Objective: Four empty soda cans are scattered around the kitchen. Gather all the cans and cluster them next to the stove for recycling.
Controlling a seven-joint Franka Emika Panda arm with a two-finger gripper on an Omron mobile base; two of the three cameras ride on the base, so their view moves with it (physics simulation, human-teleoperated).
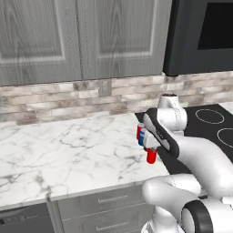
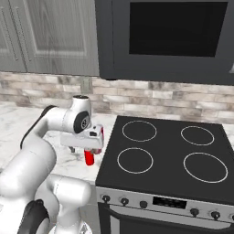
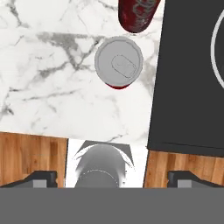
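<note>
I've got the gripper (image 3: 112, 177) hanging straight over the counter (image 1: 54, 150), fingertips spread wide at the bottom corners of the hand view, nothing between them. Directly ahead, at twelve o'clock, a red can (image 3: 119, 62) stands upright with its grey lid facing me; a darker second can (image 3: 138, 14) sits just beyond it, cut by the top edge. The stove (image 3: 188, 74) runs down the three o'clock side, its black edge just beside both cans, so this pair reads to me as already parked where they belong.

The risk from here, as I judge it: the hand is low and near the lidded can, so any sideways swing could clip it and topple it toward the counter's front edge at six o'clock, where the wood floor (image 3: 30, 159) shows below. These empties will tip at a nudge.

The left base view gives me what the hand camera can't: a red can (image 1: 151, 156) low by the wrist and a blue-and-white-marked one (image 1: 141, 134) tucked against the arm. The right base view shows the full cooktop with its four rings, and the can (image 2: 89, 157) at its nine o'clock side
</note>
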